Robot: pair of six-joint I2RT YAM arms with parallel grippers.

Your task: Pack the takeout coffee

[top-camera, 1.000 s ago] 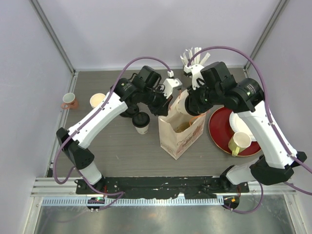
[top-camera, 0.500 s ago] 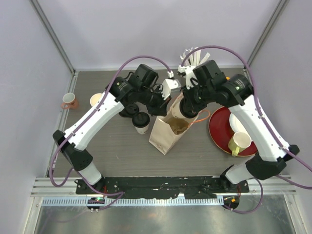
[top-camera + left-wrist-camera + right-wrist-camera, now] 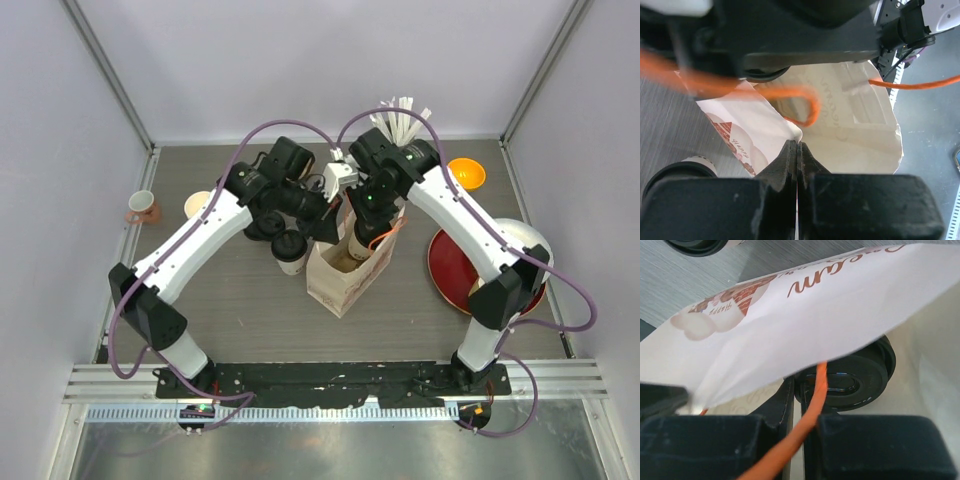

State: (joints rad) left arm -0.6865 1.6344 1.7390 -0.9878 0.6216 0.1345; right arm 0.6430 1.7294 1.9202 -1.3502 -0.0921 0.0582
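A printed paper bag (image 3: 338, 288) stands open mid-table, orange string handles on it. Inside it is a takeout coffee, its black lid (image 3: 855, 376) and part of its white body showing. My right gripper (image 3: 799, 386) reaches down into the bag (image 3: 815, 305) and is shut on the lid's rim, with an orange handle (image 3: 812, 405) draped across its fingers. My left gripper (image 3: 797, 145) is shut on the bag's near rim (image 3: 790, 127), holding the mouth apart. In the top view both grippers, left (image 3: 328, 228) and right (image 3: 362, 228), meet over the bag's mouth. A second black-lidded cup (image 3: 290, 250) stands just left of the bag.
A stack of cream cups (image 3: 199, 205) and a pink mug (image 3: 140, 207) sit at the far left. An orange bowl (image 3: 465, 173) and white stirrers (image 3: 400, 120) are at the back. A red plate (image 3: 450, 272) holding a white bowl lies at the right.
My right arm swung left and went down into the bag with the cup, uncovering the orange bowl. The bag shifted left. My left gripper kept its pinch on the rim.
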